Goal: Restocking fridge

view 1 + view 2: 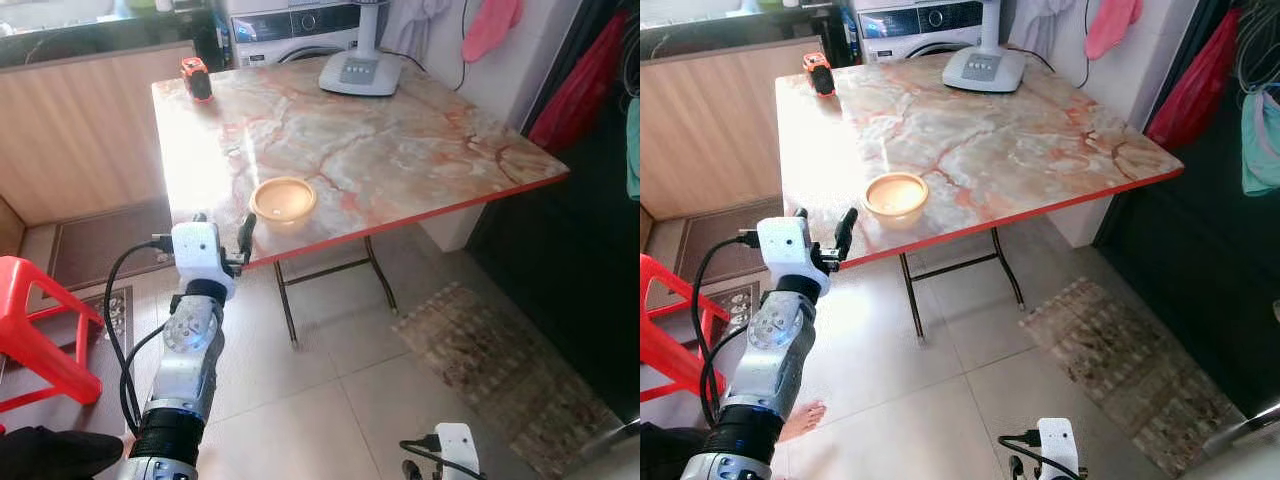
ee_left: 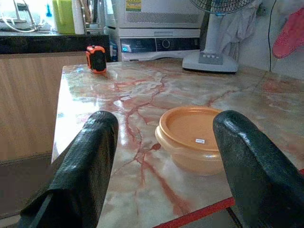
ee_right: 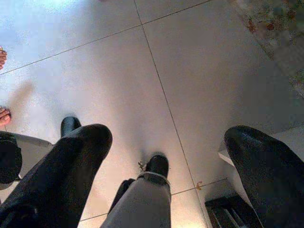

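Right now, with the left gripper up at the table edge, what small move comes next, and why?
Probably ease the left gripper forward over the table edge toward the orange tub. Its fingers are open and aimed at the tub, but they sit short of it at the near edge, so nothing is between them yet. The right gripper hangs idle, open over the floor.

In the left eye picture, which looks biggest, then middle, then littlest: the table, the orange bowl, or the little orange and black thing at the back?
1. The table looks far the biggest.
2. The orange bowl comes next.
3. The orange and black thing looks littlest, though it sits farther from the camera, which shrinks it somewhat.
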`<state>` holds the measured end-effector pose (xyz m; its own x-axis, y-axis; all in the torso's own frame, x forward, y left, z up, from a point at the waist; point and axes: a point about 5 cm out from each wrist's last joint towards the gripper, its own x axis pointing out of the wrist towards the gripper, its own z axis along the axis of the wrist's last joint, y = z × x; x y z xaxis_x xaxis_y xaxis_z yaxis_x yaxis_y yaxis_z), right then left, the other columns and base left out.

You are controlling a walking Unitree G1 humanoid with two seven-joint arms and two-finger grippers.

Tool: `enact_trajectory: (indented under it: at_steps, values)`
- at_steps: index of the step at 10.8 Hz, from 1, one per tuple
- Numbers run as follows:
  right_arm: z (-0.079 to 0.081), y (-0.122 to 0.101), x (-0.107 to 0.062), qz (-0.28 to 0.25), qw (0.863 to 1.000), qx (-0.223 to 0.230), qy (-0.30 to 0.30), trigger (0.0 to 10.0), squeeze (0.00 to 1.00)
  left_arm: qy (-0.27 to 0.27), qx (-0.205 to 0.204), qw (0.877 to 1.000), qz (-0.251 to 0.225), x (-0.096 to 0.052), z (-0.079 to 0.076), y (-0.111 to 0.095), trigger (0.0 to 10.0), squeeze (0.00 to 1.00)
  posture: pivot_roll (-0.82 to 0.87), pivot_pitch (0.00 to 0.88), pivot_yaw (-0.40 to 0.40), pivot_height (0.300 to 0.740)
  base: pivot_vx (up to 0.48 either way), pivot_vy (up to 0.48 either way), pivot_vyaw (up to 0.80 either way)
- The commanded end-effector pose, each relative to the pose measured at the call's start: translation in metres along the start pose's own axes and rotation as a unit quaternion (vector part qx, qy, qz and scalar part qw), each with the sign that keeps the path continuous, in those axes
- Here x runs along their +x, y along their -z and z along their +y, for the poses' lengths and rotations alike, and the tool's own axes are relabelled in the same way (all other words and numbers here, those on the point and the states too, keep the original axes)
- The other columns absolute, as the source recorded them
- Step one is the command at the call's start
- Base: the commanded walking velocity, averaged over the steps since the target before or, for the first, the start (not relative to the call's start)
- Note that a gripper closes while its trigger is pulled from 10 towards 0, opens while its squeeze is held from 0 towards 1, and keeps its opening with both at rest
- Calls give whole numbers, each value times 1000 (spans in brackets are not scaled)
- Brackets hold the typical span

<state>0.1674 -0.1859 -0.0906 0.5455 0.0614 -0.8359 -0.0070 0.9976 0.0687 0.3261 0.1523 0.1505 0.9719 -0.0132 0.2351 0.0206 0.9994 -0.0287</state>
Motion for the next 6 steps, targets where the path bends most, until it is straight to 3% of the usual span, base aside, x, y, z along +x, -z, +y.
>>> enact_trajectory:
  at_steps: [1, 2, 3, 4, 6]
  values:
    - [0, 6, -1, 8, 1000, 5, -1, 10000, 0, 8, -1, 1000, -9, 2, -3, -7, 10000, 1000, -22, 0, 23, 740, 0, 0, 0]
    - [0, 6, -1, 8, 1000, 6, 0, 10000, 0, 8, -3, 1000, -9, 2, -4, -8, 10000, 1000, -23, 7, 21, 740, 0, 0, 0]
    - [0, 5, -1, 8, 1000, 6, 0, 10000, 0, 7, -25, 1000, -5, 4, -5, -9, 10000, 890, -22, 12, 19, 740, 0, 0, 0]
    - [0, 5, -1, 7, 1000, 8, 1, 10000, 0, 5, -53, 999, -10, 6, -6, -13, 10000, 0, -24, 19, 19, 740, 0, 0, 0]
    - [-1, 4, -1, 7, 1000, 8, 1, 10000, 0, 35, -46, 998, -38, 4, -15, -23, 10000, 0, -20, 23, 17, 740, 0, 0, 0]
